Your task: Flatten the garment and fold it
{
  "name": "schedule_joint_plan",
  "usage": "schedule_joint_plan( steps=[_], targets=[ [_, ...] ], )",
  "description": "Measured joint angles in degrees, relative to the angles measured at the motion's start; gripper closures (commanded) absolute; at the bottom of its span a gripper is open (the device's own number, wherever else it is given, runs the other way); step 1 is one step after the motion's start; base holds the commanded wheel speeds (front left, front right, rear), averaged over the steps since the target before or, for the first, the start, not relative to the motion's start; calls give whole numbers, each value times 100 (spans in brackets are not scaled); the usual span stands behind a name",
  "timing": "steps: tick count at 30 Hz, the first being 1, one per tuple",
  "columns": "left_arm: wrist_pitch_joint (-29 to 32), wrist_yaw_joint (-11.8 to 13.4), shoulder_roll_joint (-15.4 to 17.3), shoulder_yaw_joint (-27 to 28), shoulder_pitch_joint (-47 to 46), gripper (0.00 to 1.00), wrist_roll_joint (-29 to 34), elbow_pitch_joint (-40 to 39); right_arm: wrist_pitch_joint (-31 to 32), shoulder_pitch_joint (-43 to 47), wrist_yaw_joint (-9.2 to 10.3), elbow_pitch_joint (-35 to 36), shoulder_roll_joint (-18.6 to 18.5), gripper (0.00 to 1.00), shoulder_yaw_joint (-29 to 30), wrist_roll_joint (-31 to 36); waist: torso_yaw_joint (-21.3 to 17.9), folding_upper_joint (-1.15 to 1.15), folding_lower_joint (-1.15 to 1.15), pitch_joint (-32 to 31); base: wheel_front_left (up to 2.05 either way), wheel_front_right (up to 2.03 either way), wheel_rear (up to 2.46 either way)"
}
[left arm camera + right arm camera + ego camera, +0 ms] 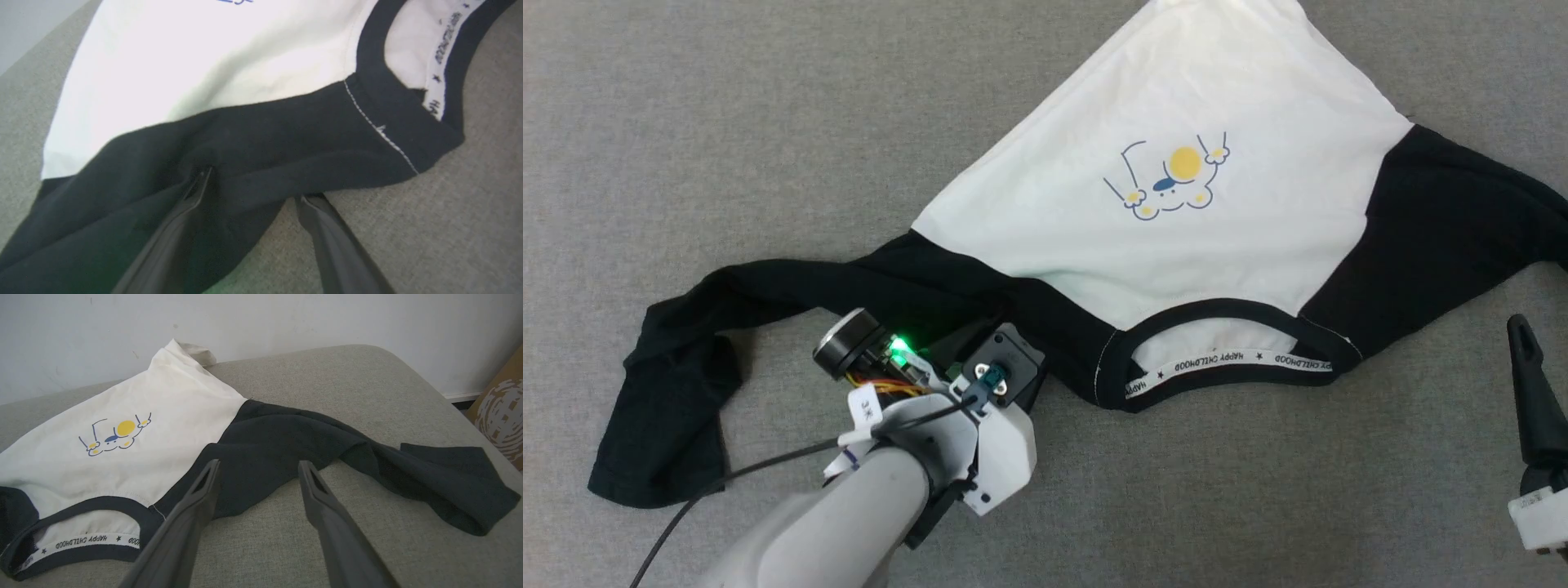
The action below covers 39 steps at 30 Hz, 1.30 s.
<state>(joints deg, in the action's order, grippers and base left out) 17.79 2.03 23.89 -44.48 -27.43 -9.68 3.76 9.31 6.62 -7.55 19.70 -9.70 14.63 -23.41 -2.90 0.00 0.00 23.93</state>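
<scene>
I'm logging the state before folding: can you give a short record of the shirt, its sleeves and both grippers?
garment: white shirt with black sleeves, print up on the grey cushion, collar toward the robot
left-side sleeve: bent and bunched, not flat
right-side sleeve: twisted, stretched outward
left gripper: open, fingers at the left-side sleeve beside the collar
right gripper: open, holding nothing, near the right-side sleeve
fold: not begun
</scene>
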Motion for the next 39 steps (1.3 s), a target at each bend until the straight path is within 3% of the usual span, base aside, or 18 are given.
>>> schedule_joint_plan(
  steps=[1, 2, 3, 6, 11, 17, 22, 39],
  targets=[
    [1, -29, -42, -3, -37, 0, -25, 70, -1, -26, 0, -10, -11, 0, -1, -10, -13, 0, 0, 14, 0, 0, 0],
    [-2, -47, -73, 0, -78, 82, -62, 125, -2, -44, 1, -15, -25, 0, -2, -23, -24, 0, 0, 25, 0, 0, 0],
    [-22, -54, -102, 9, -101, 100, -108, 169, -2, -53, 1, -21, -36, 0, -5, -31, -34, 0, 0, 31, 0, 0, 0],
    [-223, -3, -211, 91, -87, 100, -215, 260, -21, -58, 0, -48, -45, 0, -24, -34, -49, 0, 0, 12, 0, 0, 0],
    [-727, 417, -281, 423, 341, 100, -530, 214, 93, -71, 1, -94, -148, 0, -51, -108, -46, 0, 1, -111, 0, 0, 0],
    [-1003, 776, -182, 638, 888, 100, -697, -221, 1039, -51, 1, -371, -647, 0, -300, -369, 4, 0, 0, -281, 0, 0, 0],
    [-1024, 813, -182, 627, 949, 100, -706, -468, 1491, -134, 1, -612, -873, 0, -455, -567, 110, 0, 0, -270, 0, 0, 0],
    [-1036, 821, -434, 381, 712, 100, -635, -515, 1585, -1022, 1, -1471, -1298, 0, -800, -658, 425, 0, 0, 270, 0, 0, 0]
  ],
)
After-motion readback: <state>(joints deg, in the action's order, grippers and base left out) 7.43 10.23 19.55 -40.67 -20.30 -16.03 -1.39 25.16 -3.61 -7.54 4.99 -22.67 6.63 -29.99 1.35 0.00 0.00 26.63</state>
